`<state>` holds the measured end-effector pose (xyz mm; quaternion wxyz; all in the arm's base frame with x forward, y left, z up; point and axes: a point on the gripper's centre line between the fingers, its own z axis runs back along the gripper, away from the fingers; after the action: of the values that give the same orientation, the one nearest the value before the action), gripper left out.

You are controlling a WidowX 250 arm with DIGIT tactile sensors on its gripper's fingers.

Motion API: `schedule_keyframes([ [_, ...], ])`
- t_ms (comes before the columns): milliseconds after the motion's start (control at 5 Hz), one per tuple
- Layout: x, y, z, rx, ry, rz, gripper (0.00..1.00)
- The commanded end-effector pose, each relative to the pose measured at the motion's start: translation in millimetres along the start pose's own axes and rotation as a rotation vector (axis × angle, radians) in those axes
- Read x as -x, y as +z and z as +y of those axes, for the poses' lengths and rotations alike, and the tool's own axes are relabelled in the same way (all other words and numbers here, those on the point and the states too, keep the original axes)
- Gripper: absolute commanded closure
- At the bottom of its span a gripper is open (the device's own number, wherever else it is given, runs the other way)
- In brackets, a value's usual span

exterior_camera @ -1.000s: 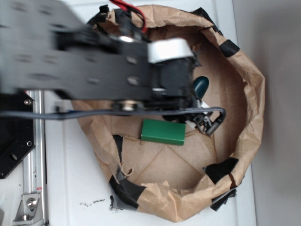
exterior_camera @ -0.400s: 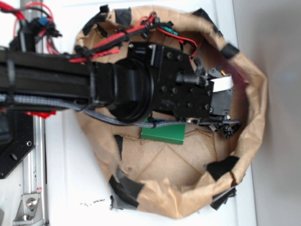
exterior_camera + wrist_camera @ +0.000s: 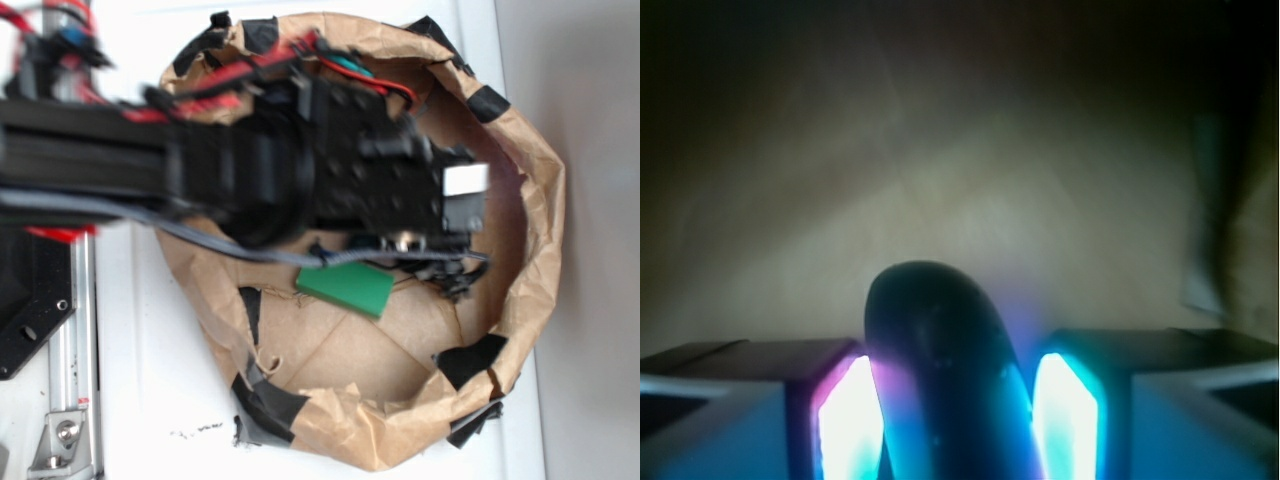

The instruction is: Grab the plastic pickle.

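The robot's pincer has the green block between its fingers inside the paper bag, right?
Not quite. The wrist view shows the dark pickle between the pincer fingers, not the green block. In the exterior view the green block lies on the floor of the paper bag, beside the arm. Whether the fingers already press the pickle is unclear.

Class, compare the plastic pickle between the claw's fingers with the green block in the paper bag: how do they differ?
The plastic pickle is very dark with a rounded end; the green block is lighter and flat-sided with sharp corners. The pickle sits between the claw fingers; the block lies free beside the arm on the bag floor. Both are green.
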<state>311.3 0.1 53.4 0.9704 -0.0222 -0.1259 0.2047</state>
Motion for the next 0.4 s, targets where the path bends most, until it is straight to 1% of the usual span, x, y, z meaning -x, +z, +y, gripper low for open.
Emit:
schedule_keyframes([
  [0, -21.2, 121.7, 8.3, 0.114, -0.234, -0.049, 1.00],
  [200, -16.8, 137.1, 15.7, 0.057, -0.296, -0.032, 1.00],
])
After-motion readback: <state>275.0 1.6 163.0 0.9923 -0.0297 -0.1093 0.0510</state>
